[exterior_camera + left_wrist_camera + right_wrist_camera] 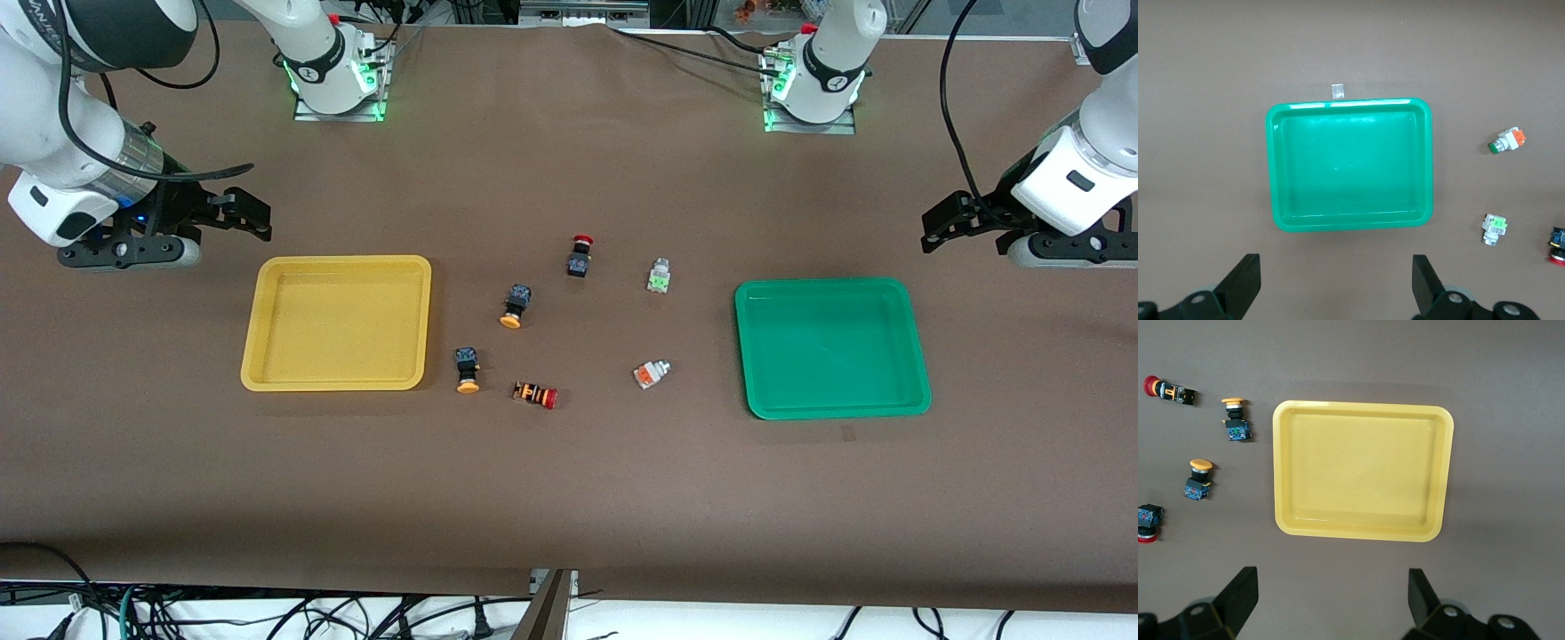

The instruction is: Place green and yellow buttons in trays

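Note:
The yellow tray point(336, 322) and the green tray point(831, 347) lie empty on the brown table. Between them lie two dark switches with orange-yellow caps point(515, 307) point(468, 370), a whitish green-faced switch point(658, 276) and a whitish orange-faced switch point(651, 373). My right gripper point(244, 216) is open and empty, over bare table by the yellow tray's corner; its wrist view point(1331, 583) shows the yellow tray point(1361, 470). My left gripper point(944, 224) is open and empty, over bare table by the green tray; its wrist view point(1335, 270) shows the green tray point(1348, 167).
A dark switch with a red cap point(580, 256) lies farther from the front camera than the yellow-capped ones. An orange-striped switch with a red cap point(535, 394) lies beside the nearer yellow-capped switch. Both arm bases stand along the table's back edge.

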`<state>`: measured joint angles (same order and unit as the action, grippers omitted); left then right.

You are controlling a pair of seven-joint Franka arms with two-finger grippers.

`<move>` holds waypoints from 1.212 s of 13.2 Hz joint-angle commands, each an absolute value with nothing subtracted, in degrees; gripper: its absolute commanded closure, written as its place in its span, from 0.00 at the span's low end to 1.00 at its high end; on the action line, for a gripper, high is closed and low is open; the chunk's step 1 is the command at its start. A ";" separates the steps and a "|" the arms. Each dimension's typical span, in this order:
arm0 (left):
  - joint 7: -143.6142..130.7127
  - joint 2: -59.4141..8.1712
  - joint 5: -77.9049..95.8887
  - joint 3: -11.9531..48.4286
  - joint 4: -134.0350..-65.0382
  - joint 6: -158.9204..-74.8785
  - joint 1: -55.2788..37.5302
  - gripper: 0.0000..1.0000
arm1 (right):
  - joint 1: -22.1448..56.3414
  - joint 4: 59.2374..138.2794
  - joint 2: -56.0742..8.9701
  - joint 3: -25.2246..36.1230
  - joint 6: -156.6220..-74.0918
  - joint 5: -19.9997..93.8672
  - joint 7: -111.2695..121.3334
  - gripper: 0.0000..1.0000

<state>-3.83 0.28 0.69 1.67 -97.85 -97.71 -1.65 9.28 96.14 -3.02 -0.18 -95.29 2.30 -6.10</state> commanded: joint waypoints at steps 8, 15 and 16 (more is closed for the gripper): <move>-3.87 -0.44 0.00 2.20 -95.80 -96.42 -1.67 0.00 | 8.61 95.71 -2.37 -0.79 -93.78 1.67 -5.80 0.01; -3.87 -0.44 0.00 2.20 -95.71 -96.42 -1.85 0.00 | 8.61 95.80 -2.29 -0.88 -93.69 1.67 -5.80 0.01; -3.87 -0.44 0.00 2.20 -95.71 -96.42 -1.85 0.00 | 8.61 95.89 -2.29 -0.97 -93.69 1.67 -5.89 0.01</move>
